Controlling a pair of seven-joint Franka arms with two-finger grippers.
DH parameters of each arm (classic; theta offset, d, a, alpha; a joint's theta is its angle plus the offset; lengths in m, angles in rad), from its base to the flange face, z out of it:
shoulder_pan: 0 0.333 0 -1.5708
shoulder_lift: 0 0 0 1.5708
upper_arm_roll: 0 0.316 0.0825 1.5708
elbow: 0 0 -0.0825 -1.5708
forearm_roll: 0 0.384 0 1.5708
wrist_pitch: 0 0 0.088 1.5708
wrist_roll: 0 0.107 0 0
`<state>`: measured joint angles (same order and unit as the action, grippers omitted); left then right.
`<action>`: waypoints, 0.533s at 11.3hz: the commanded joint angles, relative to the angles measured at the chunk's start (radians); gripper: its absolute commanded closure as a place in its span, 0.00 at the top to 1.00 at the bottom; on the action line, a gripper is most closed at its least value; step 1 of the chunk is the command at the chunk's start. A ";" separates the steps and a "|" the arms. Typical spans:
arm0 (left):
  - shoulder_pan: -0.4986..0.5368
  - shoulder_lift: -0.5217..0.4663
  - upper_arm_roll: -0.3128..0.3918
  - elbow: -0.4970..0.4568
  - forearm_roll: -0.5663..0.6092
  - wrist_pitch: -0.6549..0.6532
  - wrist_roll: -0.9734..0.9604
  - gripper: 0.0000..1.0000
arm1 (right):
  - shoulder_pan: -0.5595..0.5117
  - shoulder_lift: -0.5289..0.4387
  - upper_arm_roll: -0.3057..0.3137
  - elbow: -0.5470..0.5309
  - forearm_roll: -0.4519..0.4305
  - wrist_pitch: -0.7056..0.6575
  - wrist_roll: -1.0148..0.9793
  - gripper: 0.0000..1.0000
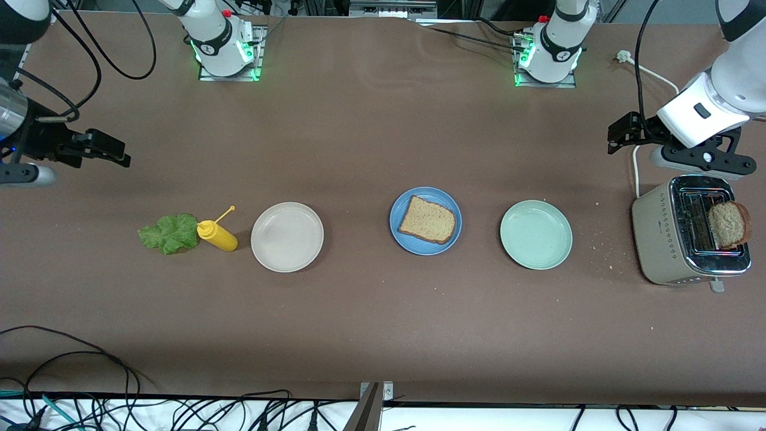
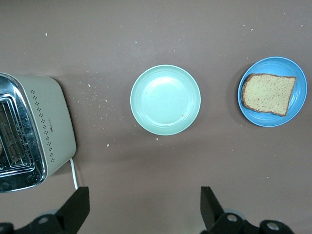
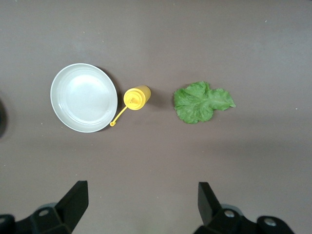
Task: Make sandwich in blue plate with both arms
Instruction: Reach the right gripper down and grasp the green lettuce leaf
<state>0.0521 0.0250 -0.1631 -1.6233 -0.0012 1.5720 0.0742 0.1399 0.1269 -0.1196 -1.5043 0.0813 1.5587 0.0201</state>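
Brown table (image 1: 359, 335): bread slice (image 1: 427, 219) on blue plate (image 1: 400, 211); left tool (image 2: 144, 207) and right tool (image 3: 141, 204) spread, empty.

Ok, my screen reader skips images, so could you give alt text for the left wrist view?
A pale green plate lies on the brown table between a toaster and a blue plate bearing one bread slice. The left gripper hovers with fingers open.

The front camera looked down from high across the counter (image 1: 371, 329), facing both bases. Each wrist camera looked straight down from well above. The left wrist and front views shared the blue plate (image 2: 298, 109), pale green plate (image 2: 165, 99) and toaster (image 2: 48, 122).
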 commanded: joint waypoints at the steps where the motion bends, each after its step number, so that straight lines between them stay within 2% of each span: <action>1: -0.001 0.006 -0.001 0.013 0.010 0.000 -0.010 1.00 | -0.005 0.049 -0.006 0.018 0.014 -0.019 -0.031 1.00; 4: -0.002 0.006 -0.003 0.013 0.010 0.000 -0.010 1.00 | -0.017 0.085 -0.006 0.027 0.011 -0.009 -0.135 1.00; 6: -0.001 0.006 -0.003 0.013 0.010 -0.001 -0.010 1.00 | -0.034 0.161 -0.018 0.029 0.006 0.016 -0.230 1.00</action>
<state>0.0517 0.0251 -0.1633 -1.6232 -0.0012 1.5720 0.0742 0.1273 0.2067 -0.1259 -1.5038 0.0813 1.5591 -0.1071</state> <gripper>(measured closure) 0.000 0.000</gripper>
